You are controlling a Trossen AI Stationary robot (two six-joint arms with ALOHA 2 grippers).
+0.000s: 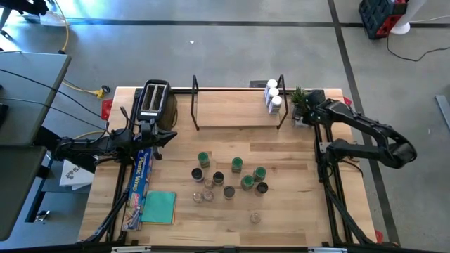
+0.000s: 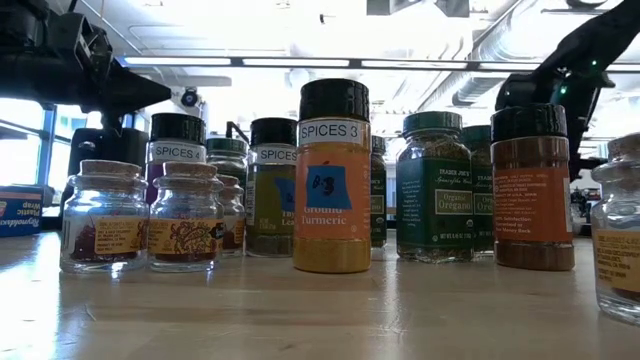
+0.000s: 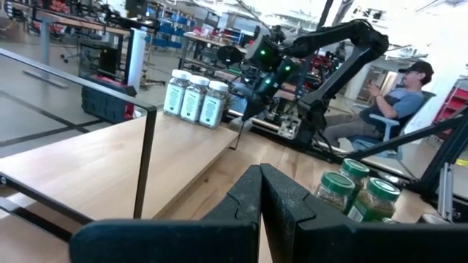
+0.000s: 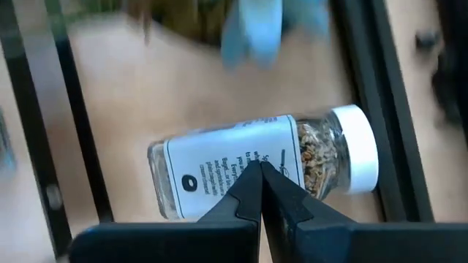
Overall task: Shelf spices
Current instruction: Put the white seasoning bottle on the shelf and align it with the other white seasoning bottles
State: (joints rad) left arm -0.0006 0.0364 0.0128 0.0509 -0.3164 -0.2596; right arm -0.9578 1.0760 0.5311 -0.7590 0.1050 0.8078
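Three white-lidded jars (image 1: 273,96) are being kept upright at the right end of the shelf (image 1: 232,112), a light wooden board with black wire uprights. A loose cluster of green- and dark-lidded spice jars (image 1: 232,179) is being left standing mid-table. One white-capped jar (image 4: 263,166) is being seen lying on its side on wood.

A black-and-silver toaster (image 1: 154,99) is set at the far left of the light wooden bench (image 1: 295,225). A blue plastic-wrap box (image 1: 139,184) and a teal cloth (image 1: 159,207) are laid near left. A small green potted plant (image 1: 299,98) is placed far right.
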